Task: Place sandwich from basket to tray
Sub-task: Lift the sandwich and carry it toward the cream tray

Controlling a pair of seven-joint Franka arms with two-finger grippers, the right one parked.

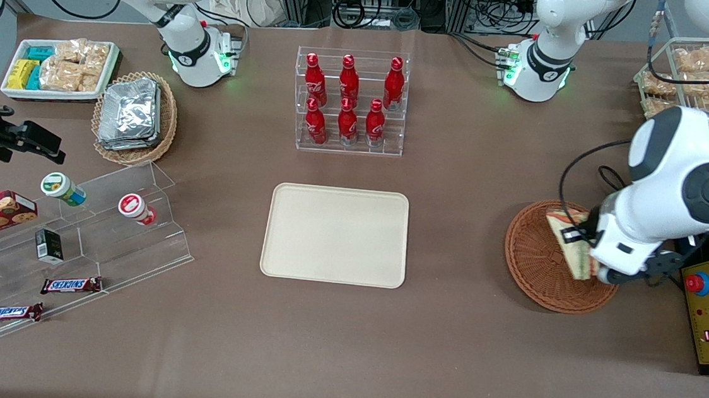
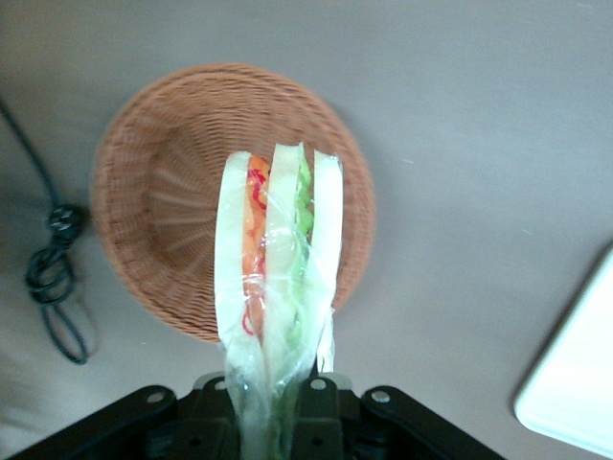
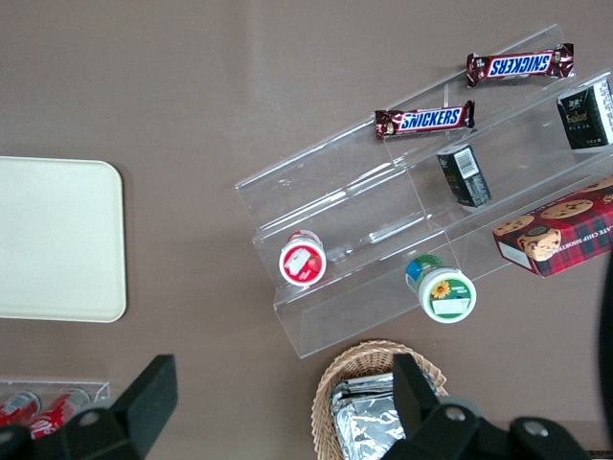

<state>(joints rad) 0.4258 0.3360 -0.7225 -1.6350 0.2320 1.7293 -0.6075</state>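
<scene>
The sandwich (image 2: 278, 259), a wrapped wedge of pale bread with green and orange-red filling, hangs above the round reddish-brown wicker basket (image 2: 158, 206). My left gripper (image 2: 278, 402) is shut on the sandwich's narrow end. In the front view the sandwich (image 1: 572, 244) is lifted over the basket (image 1: 536, 267), partly covered by the gripper (image 1: 599, 259) and arm. The cream-beige tray (image 1: 336, 234) lies flat at the table's middle, toward the parked arm from the basket, with nothing on it. An edge of the tray (image 2: 575, 383) shows in the left wrist view.
A clear rack of red bottles (image 1: 349, 100) stands farther from the front camera than the tray. A yellow control box (image 1: 708, 322) with a red button sits beside the basket. A clear stepped shelf with snacks (image 1: 72, 246) and a tan basket of foil packets (image 1: 135, 117) lie toward the parked arm's end.
</scene>
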